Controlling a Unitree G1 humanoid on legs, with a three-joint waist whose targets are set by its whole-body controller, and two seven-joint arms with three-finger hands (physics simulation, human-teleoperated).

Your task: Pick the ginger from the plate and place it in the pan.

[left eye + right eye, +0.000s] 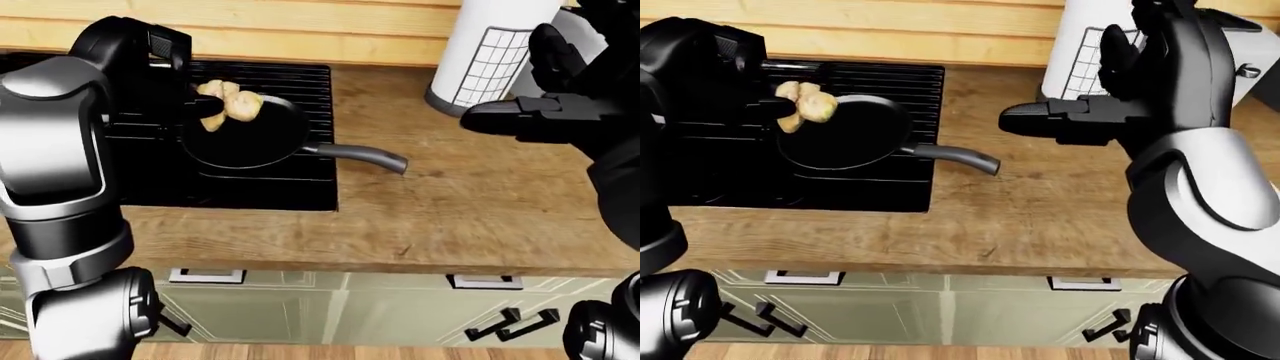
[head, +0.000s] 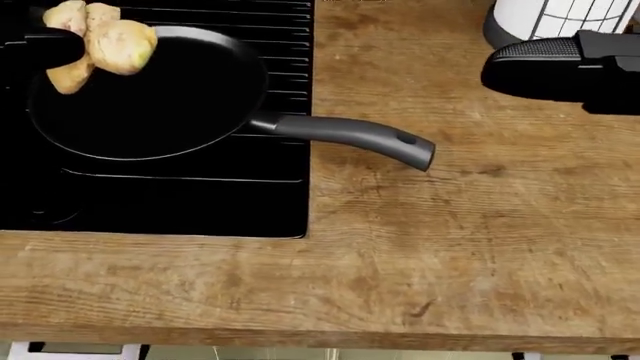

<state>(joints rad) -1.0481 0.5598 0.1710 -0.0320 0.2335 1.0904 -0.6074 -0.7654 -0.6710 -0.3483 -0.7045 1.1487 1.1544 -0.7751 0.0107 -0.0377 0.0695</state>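
Left hand (image 2: 50, 46): upper left of head view, clenched round the ginger (image 2: 112, 43).
Ginger: held over the pan's upper-left rim.
Pan (image 2: 150, 94): on black stove (image 2: 180, 202), handle over the bench (image 2: 450, 247).
Right hand (image 1: 1055, 120): fingers extended, holding nothing, upper right.

A simulated home kitchen, shown by a black stove (image 1: 150, 161) set into a wood-grain bench (image 2: 460, 247), a dark frying pan (image 2: 140, 97) placed on its grates, pale cabinet fronts (image 1: 330, 307) with dark handles seen below — a wooden wall strip (image 1: 300, 30) seen behind.
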